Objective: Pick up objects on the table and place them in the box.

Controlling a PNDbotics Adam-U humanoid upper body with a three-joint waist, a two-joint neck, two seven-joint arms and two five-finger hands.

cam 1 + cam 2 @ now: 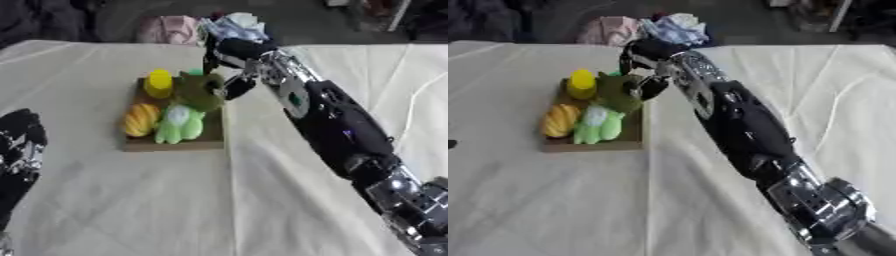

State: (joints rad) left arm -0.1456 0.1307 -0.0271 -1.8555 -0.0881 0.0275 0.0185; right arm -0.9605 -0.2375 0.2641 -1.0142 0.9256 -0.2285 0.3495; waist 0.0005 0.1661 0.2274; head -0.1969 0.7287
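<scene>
A shallow brown box (175,144) lies left of centre on the cream tablecloth. In it are a yellow object (159,82) at the back, an orange striped object (140,119) on the left and a light green object (178,124) in front. A dark green object (198,93) sits at the box's back right corner. My right arm stretches from the lower right, and my right hand (229,60) hangs over that corner with fingers curled against the dark green object's right side. My left hand (19,145) hovers at the left edge, fingers relaxed and holding nothing.
Past the table's far edge lie a pink bundle (171,29) and a white and blue cloth bundle (234,24). A thin crease runs across the cloth on the right. Bare cloth stretches in front of the box.
</scene>
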